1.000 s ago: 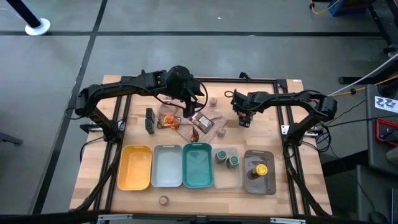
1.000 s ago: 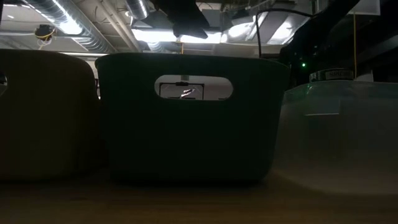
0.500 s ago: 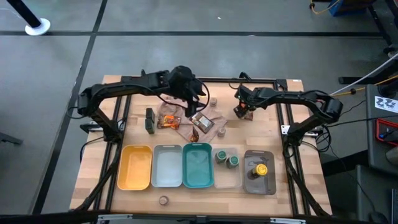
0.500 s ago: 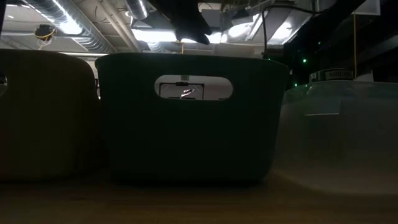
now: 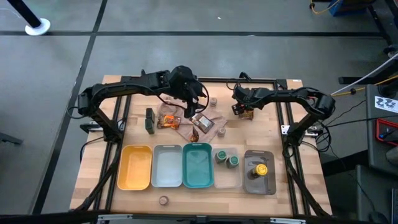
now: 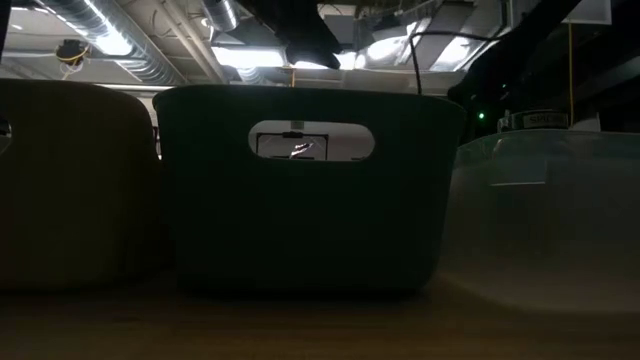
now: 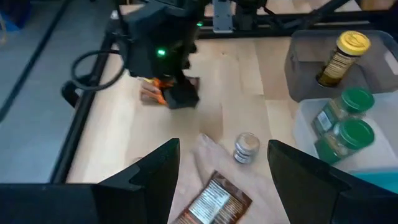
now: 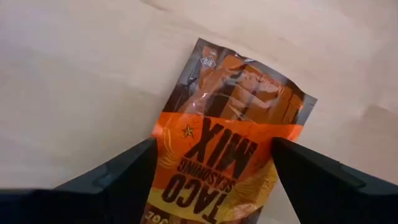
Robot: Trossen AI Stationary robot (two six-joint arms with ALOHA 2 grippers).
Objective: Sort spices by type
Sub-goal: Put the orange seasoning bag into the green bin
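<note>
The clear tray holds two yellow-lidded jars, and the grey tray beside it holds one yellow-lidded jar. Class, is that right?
Not quite. The two jars in the clear tray have green lids, as the high view shows. The grey tray does hold one yellow-lidded jar.

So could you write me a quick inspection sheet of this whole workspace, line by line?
Surface: wooden table.
Job's things: taco mix packet flat on the wood; two green-lidded jars in the clear tray; yellow-lidded jar in the grey tray; more packets on the cloth.
Clutter: small jar in front of the trays.
Grippers: right gripper open over the taco packet; left gripper open above the cloth.
Cables: run along both arms.
Surroundings: grey floor; nobody seen.
</note>
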